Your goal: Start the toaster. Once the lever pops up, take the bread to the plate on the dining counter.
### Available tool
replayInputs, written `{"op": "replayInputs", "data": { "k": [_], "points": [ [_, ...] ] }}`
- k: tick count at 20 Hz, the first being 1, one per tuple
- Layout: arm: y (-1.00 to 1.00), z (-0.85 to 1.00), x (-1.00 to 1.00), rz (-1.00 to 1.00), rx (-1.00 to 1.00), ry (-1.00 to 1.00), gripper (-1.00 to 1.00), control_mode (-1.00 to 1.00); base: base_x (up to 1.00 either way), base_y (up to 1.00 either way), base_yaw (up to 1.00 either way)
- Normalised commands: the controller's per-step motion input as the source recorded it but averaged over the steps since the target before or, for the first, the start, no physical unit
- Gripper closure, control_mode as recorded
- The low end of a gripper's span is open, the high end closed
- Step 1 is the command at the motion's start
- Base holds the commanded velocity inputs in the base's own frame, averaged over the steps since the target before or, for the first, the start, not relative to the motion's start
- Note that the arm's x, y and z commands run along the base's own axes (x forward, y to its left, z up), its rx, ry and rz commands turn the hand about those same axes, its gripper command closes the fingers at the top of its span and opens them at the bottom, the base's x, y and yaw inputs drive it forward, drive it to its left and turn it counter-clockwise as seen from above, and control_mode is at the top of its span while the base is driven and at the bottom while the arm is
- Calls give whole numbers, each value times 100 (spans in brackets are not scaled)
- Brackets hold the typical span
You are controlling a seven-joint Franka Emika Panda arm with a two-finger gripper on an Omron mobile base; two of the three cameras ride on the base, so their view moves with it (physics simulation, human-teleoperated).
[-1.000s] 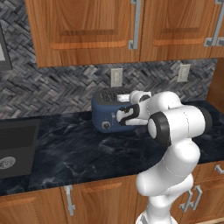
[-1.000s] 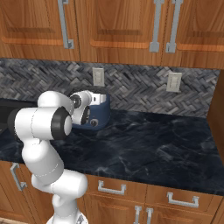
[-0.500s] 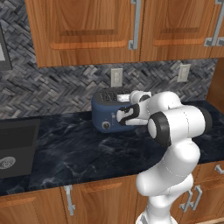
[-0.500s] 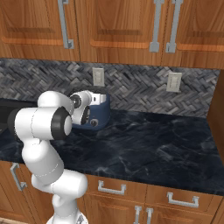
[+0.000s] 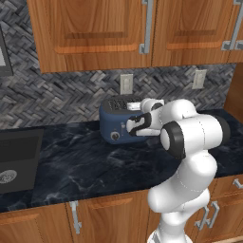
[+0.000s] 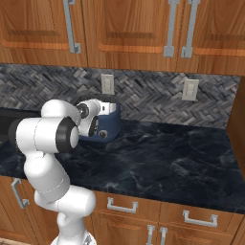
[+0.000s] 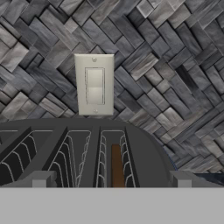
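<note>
So we're at the very first bit, getting the toaster (image 5: 118, 124) going. It sits on the black table (image 5: 85, 166) against the herringbone backsplash, right under a wall switch (image 7: 94, 84). The bread (image 7: 116, 166) is already down in one of the slots; from the hand view you can see a thin brown edge of it between the wire guides. The claw (image 7: 109, 180) is spread wide with nothing in it, its two tips poking up on either side of the toaster's top, so the hand is hovering low and right in front of the toaster, looking over it at the wall. From the left base view the hand is tucked against the toaster's front right side. I can't make out a lever from any angle, so can't say if it's pressed. My guess is the next move is just staying still and waiting for the pop before going for the bread.
</note>
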Motion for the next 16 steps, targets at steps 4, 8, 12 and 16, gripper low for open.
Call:
{"op": "replayInputs", "data": {
  "k": [4,8,12,16],
  "points": [
    [0,0,0,0,0,0,-100,-100,0,0,0],
    [0,0,0,0,0,0,-100,-100,0,0,0],
    [0,0,0,0,0,0,-100,-100,0,0,0],
    [0,0,0,0,0,0,-100,-100,0,0,0]
  ]
}}
